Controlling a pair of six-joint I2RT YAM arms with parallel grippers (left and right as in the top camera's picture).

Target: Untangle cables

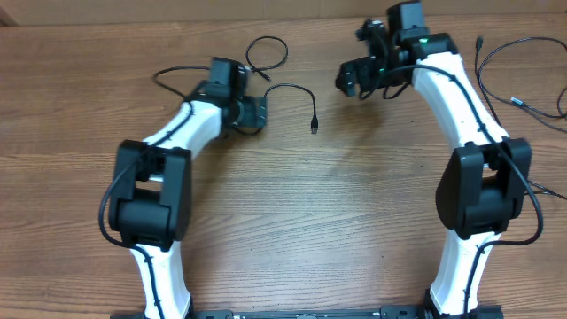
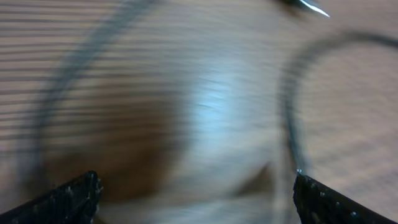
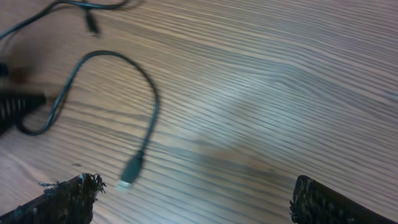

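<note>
Two thin black cables lie at the back of the table. One forms a small loop [image 1: 266,53]. The other [image 1: 292,87] arcs from beside my left gripper [image 1: 262,112] to a plug [image 1: 314,128]. The left gripper is open and low over the wood, with this cable right at its fingers. The blurred left wrist view shows cable curves [image 2: 289,118] and a metal plug tip [image 2: 311,7] ahead of the open left gripper [image 2: 196,190]. My right gripper [image 1: 346,83] hovers open to the right of the plug. In the right wrist view that plug [image 3: 129,173] lies just beyond the left fingertip of the open gripper [image 3: 196,190], which holds nothing.
More thin black cords [image 1: 500,84] with small plugs lie at the far right, by the right arm. Thicker black wires run along both white arms. The table is brown wood [image 1: 301,221].
</note>
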